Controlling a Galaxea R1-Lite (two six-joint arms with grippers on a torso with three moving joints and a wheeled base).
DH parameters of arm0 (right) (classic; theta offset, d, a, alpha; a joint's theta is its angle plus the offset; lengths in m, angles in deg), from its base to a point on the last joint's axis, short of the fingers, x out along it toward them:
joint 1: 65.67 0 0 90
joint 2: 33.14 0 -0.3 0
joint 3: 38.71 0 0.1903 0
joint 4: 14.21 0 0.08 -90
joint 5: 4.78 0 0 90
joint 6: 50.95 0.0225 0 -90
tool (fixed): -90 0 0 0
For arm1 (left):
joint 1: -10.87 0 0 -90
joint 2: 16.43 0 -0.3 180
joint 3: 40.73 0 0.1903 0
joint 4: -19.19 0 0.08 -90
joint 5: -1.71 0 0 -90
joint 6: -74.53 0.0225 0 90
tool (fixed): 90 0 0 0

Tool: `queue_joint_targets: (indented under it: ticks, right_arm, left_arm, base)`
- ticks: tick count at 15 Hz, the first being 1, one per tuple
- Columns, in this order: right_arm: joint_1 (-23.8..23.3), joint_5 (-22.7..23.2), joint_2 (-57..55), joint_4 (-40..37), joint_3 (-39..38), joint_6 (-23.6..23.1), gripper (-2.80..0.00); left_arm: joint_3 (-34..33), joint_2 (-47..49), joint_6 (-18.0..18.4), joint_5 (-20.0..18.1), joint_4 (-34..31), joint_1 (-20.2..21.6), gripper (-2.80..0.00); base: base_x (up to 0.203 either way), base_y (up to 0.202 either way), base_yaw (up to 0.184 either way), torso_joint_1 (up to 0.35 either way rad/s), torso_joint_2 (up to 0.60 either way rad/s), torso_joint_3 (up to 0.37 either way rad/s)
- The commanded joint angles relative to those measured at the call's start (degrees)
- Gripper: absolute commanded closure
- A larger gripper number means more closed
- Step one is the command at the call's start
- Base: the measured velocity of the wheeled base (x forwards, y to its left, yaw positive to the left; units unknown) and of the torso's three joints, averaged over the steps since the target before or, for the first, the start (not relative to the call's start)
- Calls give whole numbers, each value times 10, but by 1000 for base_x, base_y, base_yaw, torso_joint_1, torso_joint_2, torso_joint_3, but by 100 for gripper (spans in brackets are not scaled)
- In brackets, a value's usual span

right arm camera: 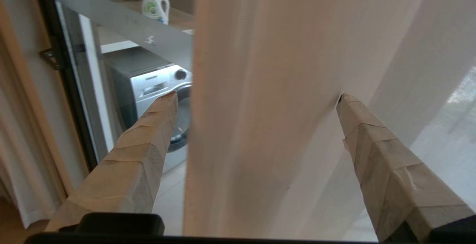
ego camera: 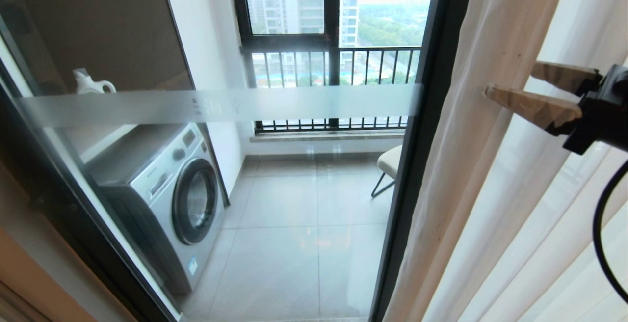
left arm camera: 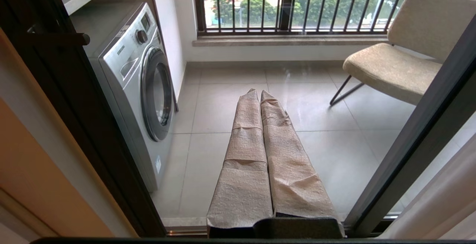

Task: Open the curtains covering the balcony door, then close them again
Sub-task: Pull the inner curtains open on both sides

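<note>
The right claw (ego camera: pixel 508 82) reaches in from the right with its 2 paper-wrapped fingers (right arm camera: pixel 143 151) spread wide apart; a fold of the curtains (ego camera: pixel 490 174) hangs between them, and 1 fingertip touches the fabric. The sheer cream panels are gathered at the right, cut off by the frame edge. The left claw (left arm camera: pixel 258 94) points at the floor with its fingers pressed together, holding nothing. The balcony door (ego camera: pixel 409 165) stands uncovered; small markings on its frosted band (ego camera: pixel 221 105) are unreadable. Behind the glass, the washing machine (ego camera: pixel 171 189) carries a brand mark too small to read. A detergent bottle (right arm camera: pixel 155 6) shows a green label, text illegible. A chair (left arm camera: pixel 401 58) is partly hidden by the door frame.
</note>
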Motion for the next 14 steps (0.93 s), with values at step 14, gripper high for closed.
queue_joint_targets:
  ticks: [14]
  right_arm:
    - [61, -222, -177, 80, 132, 39, -280]
  left_arm:
    - [1, -1, 0, 0, 0, 0, 0]
  base:
    - [0, 0, 0, 0, 0, 0]
